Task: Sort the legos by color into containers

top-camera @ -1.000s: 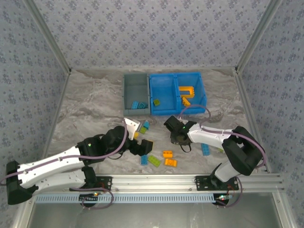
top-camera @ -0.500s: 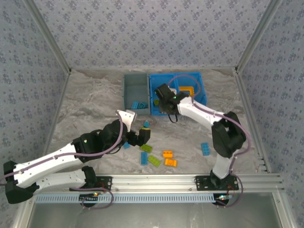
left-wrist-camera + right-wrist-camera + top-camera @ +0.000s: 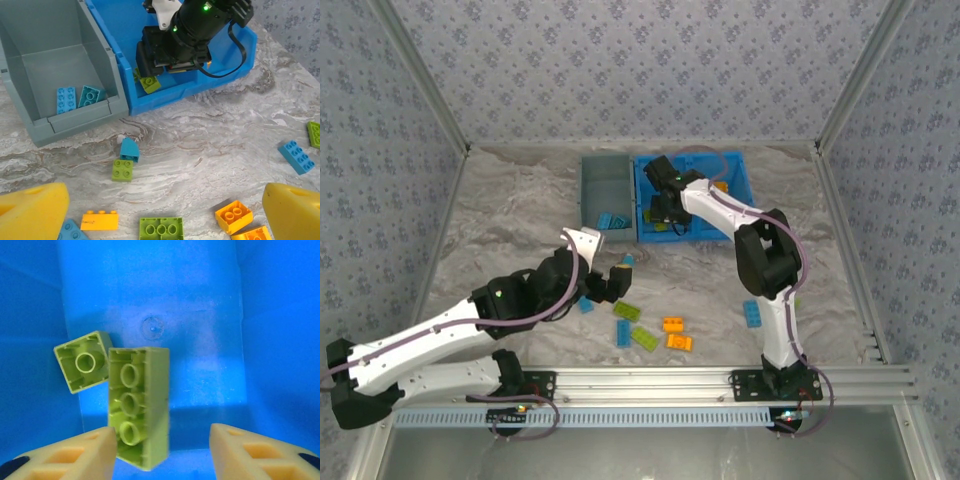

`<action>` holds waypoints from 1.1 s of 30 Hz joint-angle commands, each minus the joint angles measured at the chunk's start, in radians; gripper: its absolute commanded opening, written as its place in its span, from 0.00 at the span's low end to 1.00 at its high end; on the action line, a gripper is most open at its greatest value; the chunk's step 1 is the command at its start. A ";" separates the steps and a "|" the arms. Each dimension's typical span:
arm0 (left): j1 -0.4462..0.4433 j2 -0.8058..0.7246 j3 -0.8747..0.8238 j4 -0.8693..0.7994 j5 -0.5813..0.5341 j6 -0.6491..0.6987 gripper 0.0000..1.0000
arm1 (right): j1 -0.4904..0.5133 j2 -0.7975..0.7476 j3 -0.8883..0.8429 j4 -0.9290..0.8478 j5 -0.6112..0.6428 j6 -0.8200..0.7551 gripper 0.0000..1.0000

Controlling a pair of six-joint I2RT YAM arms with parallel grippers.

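Top external view, read from the left, with the bright blue bin [image 3: 170, 99] as my reference. Just beside its left wall stands the grey-blue bin [image 3: 50, 65], with two blue bricks [image 3: 66, 99] at its near end. Near-left of the bright blue bin, above the table [image 3: 520, 220], my left gripper [image 3: 610, 280] hangs with its jaws spread as wide as they go and nothing between them.

In the left wrist view the loose legos [image 3: 161, 230] lie on the table in front of the bright blue bin. A small lime brick [image 3: 122, 170] touching a teal piece [image 3: 129, 148] is closest to it. Orange and lime bricks lie further out, and a blue brick [image 3: 296, 156] sits off its near-right side.

My right gripper [image 3: 162, 445] is inside the bright blue bin's left compartment. Its jaws stand partly apart, wider than the long lime brick [image 3: 140, 405] between them. That brick, underside up, sits against one finger only, so I judge it released, not gripped. Whether it has reached the floor I cannot tell. A smaller lime brick [image 3: 82, 367] rests just beside it.

Step in hand, as I judge it, is dropping lime into that left compartment. The next move calls for lifting the right gripper clear of the bin wall. The left gripper should then come down squarely over one loose brick and close without nudging its neighbours.
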 commanded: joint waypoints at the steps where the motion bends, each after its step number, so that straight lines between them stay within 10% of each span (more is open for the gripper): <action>1: 0.016 0.013 0.040 -0.028 -0.016 -0.005 0.99 | 0.005 -0.058 0.030 -0.042 0.012 -0.018 0.57; 15: 0.055 0.197 0.152 -0.074 0.123 -0.109 0.92 | 0.073 -0.622 -0.235 -0.042 0.142 -0.040 0.58; 33: -0.097 1.172 0.972 -0.297 0.468 -0.372 0.92 | 0.100 -1.373 -0.340 -0.331 0.148 -0.138 0.73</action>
